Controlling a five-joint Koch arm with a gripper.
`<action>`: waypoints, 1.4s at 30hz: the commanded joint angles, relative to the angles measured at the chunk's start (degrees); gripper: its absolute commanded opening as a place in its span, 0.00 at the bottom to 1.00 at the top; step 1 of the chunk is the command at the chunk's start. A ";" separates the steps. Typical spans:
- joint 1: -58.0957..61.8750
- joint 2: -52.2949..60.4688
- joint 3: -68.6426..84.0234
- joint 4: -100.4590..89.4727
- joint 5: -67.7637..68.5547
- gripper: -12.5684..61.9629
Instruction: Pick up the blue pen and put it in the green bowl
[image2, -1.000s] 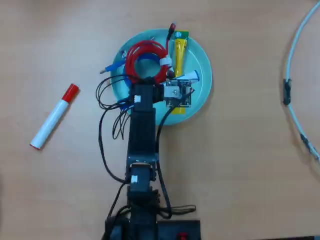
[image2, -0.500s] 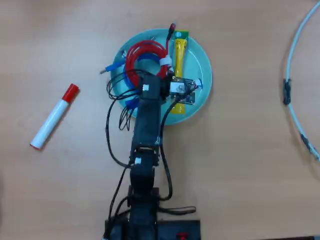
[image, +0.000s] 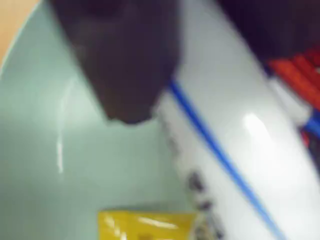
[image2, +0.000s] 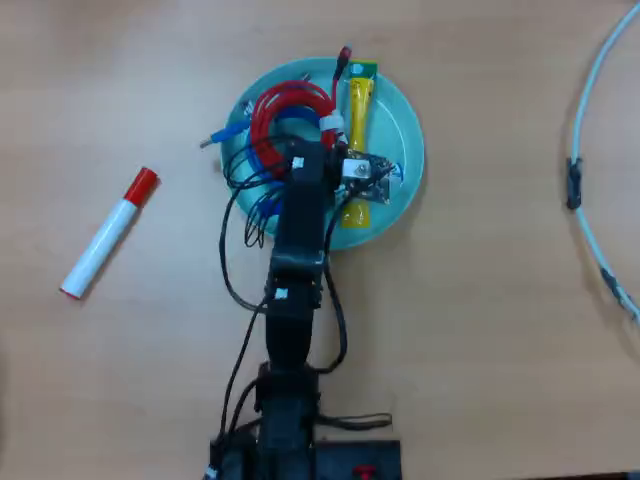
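Note:
The wrist view is filled by the blue pen (image: 235, 125), a white barrel with a blue stripe and dark print. It runs diagonally just above the floor of the green bowl (image: 100, 175). My gripper (image: 200, 75) is shut on it, one dark jaw at the upper left and the other at the upper right. From overhead, the gripper (image2: 368, 172) hangs over the middle of the green bowl (image2: 405, 120). Only a small blue bit of the pen (image2: 397, 172) sticks out to its right.
Inside the bowl lie a yellow tube (image2: 357, 105) and a coil of red and blue cable (image2: 290, 115). A white marker with a red cap (image2: 108, 233) rests on the wooden table to the left. A pale cable (image2: 590, 150) curves along the right edge.
The arm has stayed over the bowl and the gripper has sunk lower. The pen's blue end has shifted slightly down and right with it.

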 joint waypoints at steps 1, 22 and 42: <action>0.62 0.79 -4.66 1.14 -3.60 0.13; 1.76 0.97 -3.87 5.54 -3.43 0.71; -4.66 17.75 -1.58 24.96 7.29 0.68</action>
